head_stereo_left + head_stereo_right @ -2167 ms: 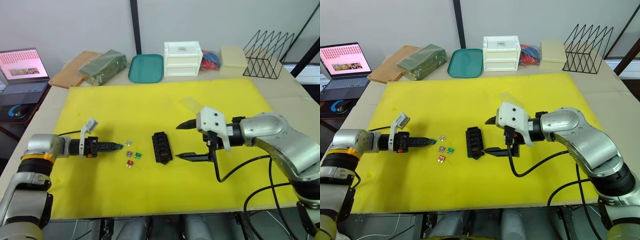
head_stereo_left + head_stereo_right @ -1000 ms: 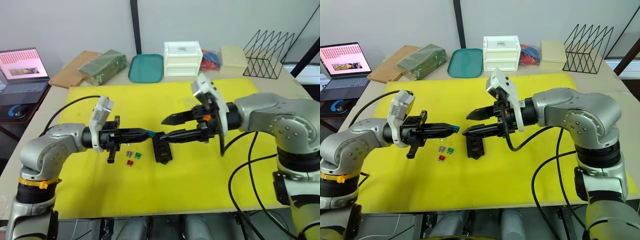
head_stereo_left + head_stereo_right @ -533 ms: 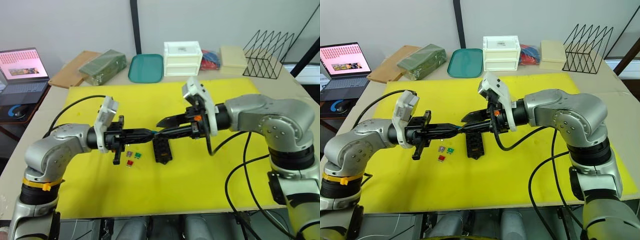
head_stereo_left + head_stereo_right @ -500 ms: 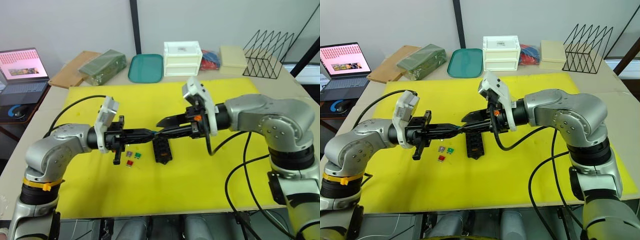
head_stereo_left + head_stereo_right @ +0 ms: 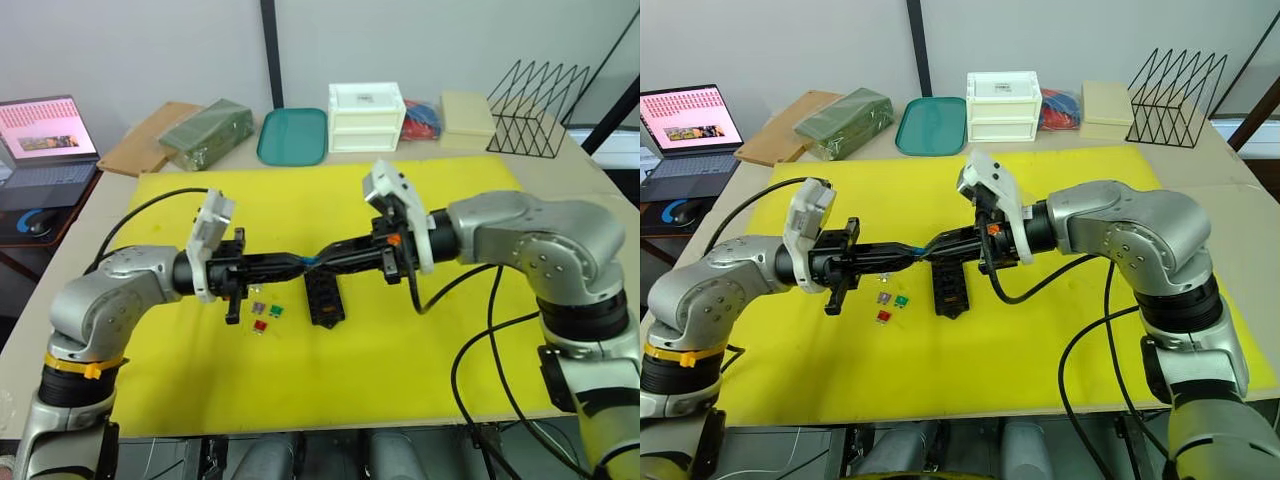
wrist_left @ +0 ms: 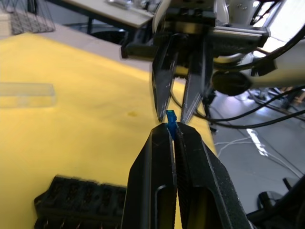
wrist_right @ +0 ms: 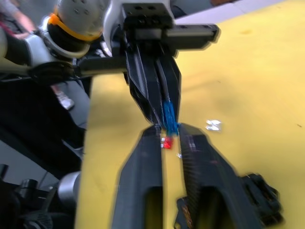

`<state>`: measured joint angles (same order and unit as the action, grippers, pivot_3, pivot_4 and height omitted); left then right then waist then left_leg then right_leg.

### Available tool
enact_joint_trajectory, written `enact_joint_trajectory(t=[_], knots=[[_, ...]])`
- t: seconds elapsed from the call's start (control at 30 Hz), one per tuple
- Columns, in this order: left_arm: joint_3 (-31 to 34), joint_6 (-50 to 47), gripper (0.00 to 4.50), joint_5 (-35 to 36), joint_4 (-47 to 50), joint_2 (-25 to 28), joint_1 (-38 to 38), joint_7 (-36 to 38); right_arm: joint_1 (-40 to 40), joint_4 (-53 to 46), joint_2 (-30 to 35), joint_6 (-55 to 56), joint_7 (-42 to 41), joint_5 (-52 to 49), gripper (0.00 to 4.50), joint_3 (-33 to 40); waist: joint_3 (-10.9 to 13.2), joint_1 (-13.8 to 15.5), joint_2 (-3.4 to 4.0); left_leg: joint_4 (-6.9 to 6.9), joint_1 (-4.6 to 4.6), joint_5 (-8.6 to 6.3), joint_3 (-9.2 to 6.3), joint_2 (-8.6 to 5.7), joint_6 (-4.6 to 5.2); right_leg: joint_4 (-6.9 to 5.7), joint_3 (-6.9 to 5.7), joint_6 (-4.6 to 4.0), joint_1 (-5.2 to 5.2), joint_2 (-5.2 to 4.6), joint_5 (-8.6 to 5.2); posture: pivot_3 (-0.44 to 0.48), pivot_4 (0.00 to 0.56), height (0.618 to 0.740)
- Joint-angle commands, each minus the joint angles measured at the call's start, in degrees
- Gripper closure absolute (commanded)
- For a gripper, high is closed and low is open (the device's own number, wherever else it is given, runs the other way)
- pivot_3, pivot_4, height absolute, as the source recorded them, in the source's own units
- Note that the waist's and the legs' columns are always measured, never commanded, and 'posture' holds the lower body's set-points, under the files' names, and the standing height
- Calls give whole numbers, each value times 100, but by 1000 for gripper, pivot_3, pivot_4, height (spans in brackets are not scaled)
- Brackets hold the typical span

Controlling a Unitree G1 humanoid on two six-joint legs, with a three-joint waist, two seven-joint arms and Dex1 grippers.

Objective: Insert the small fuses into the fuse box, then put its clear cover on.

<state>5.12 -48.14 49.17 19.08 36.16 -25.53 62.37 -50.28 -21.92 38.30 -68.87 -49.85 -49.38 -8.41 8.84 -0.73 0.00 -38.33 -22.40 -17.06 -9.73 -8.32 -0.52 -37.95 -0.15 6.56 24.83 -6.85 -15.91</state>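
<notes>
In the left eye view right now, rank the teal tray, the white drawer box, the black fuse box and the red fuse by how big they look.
1. white drawer box and teal tray: they look alike, so no ranking between them
2. fuse box, partly hidden behind the meeting grippers
3. red fuse, by far the smallest

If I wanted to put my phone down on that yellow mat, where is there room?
The yellow mat is bare along its near edge and at its far right. The middle is crowded: the left gripper and right gripper meet over the fuse box, with loose small fuses beside it.
</notes>
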Motion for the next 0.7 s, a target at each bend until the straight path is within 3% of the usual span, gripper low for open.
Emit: enact_joint_trajectory(t=[0.03,0.5,0.6,0.7], knots=[[-36,114,4500,69,106,37,-107,40,-54,-37,6,136,-83,43,4007,15,0,-2,0,0,0,0,0,0,0,0,0,0,0,0,0,0,150,740],[-116,194,4500,20,76,-24,-150,-43,-67,-71,-62,96,-145,6,4007,42,0,0,0,1,0,0,0,0,0,0,0,0,0,0,0,0,150,740],[-128,210,4500,12,61,-34,-167,-52,-52,-92,-62,89,-157,-12,4474,37,0,0,0,1,0,0,0,0,0,0,0,0,0,0,0,0,150,740],[-141,230,4500,18,36,-42,-199,-67,-42,-110,-67,71,-172,-27,4474,21,0,0,0,1,0,0,0,0,0,0,0,0,0,0,0,0,150,740]])
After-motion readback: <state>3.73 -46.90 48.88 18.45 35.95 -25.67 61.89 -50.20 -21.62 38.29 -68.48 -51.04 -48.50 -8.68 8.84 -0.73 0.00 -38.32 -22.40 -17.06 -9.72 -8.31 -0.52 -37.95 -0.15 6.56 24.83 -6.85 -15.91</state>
